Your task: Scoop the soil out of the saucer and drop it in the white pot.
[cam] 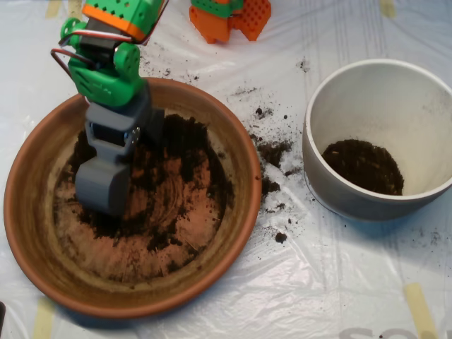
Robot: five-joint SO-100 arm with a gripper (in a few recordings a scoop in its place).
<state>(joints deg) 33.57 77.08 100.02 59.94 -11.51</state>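
The terracotta saucer point(233, 152) lies at the left, with dark soil point(180, 152) spread thinly over its floor so that bare orange rings show through. My grey scoop point(104, 182) is down inside the saucer's left half, its tip in the soil; the green and orange arm reaches in from the top left. Its shells are open. The white pot point(332, 106) stands at the right, with a dark mound of soil point(364, 166) on its bottom.
Loose soil crumbs point(272, 152) lie on the clear plastic sheet between saucer and pot. An orange robot part point(233, 18) stands at the top edge. Strips of tape point(421, 307) hold the sheet down.
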